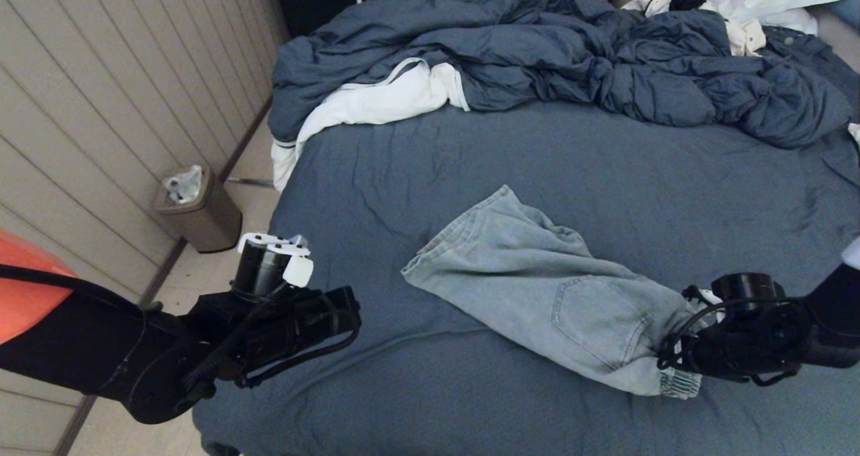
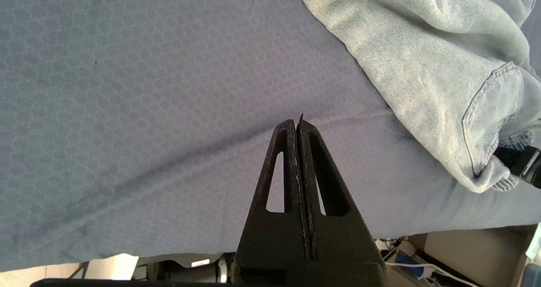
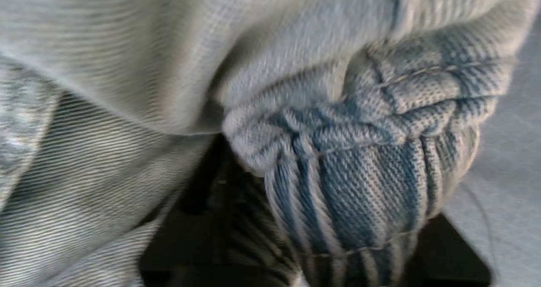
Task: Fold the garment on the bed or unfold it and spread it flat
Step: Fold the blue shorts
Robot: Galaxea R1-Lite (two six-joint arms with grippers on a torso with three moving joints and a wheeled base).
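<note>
The shorts (image 1: 537, 288) lie crumpled at lower centre of the bed (image 1: 605, 167). The right pincer (image 1: 678, 352) meets their ribbed waistband, its grip impossible to confirm; it should clamp fully before lifting. The left pincer (image 2: 298, 128) hangs pressed together.

The bed (image 1: 605, 174) carries denim shorts (image 1: 537, 288) near its front edge, a rumpled duvet (image 1: 571, 53) along the far edge.
</note>
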